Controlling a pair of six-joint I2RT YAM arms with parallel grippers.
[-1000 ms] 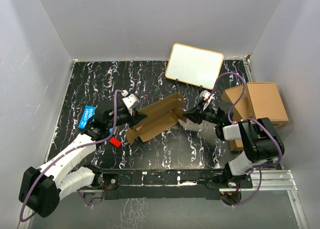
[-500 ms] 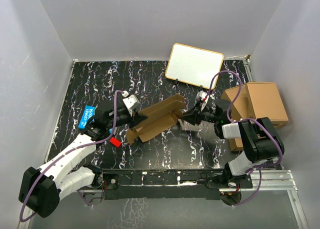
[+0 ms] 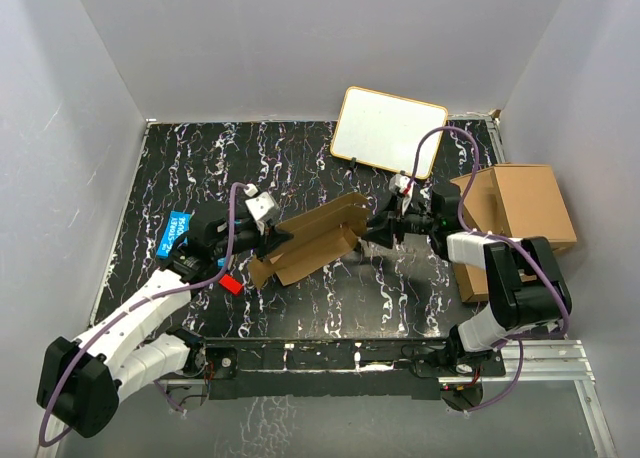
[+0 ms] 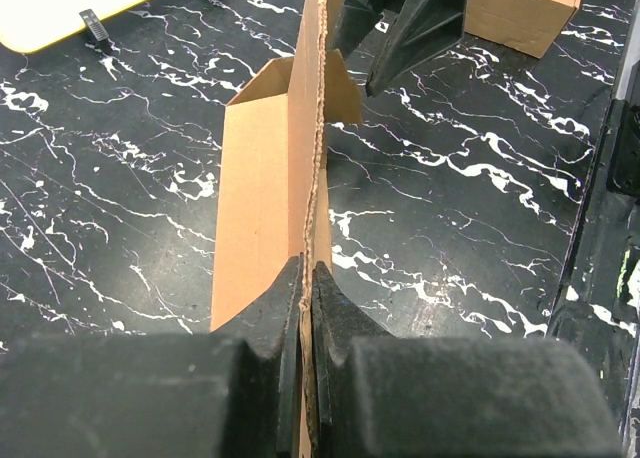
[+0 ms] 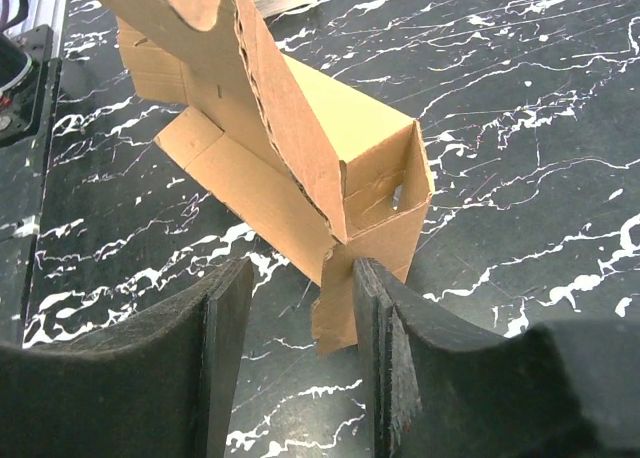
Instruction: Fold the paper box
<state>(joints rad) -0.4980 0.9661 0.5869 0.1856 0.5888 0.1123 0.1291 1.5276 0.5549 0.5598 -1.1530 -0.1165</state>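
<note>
The paper box (image 3: 312, 240), brown corrugated cardboard half folded into a shallow trough, lies mid-table. My left gripper (image 3: 276, 240) is at its left end. In the left wrist view the jaws (image 4: 308, 278) are shut on an upright cardboard wall (image 4: 265, 178). My right gripper (image 3: 373, 229) is at the box's right end. In the right wrist view it (image 5: 300, 313) stands open, with a small end flap (image 5: 338, 308) hanging loose between the fingers, close against the right finger (image 5: 375, 318). The box's open end (image 5: 385, 193) faces that camera.
A white board (image 3: 388, 131) leans at the back. A larger brown cardboard box sits at the right edge behind my right arm. A blue book (image 3: 177, 231) and a small red object (image 3: 231, 284) lie by my left arm.
My right gripper has opened and released the box's end flap, shifting slightly left and back. The left gripper keeps its grip and has hardly moved.
</note>
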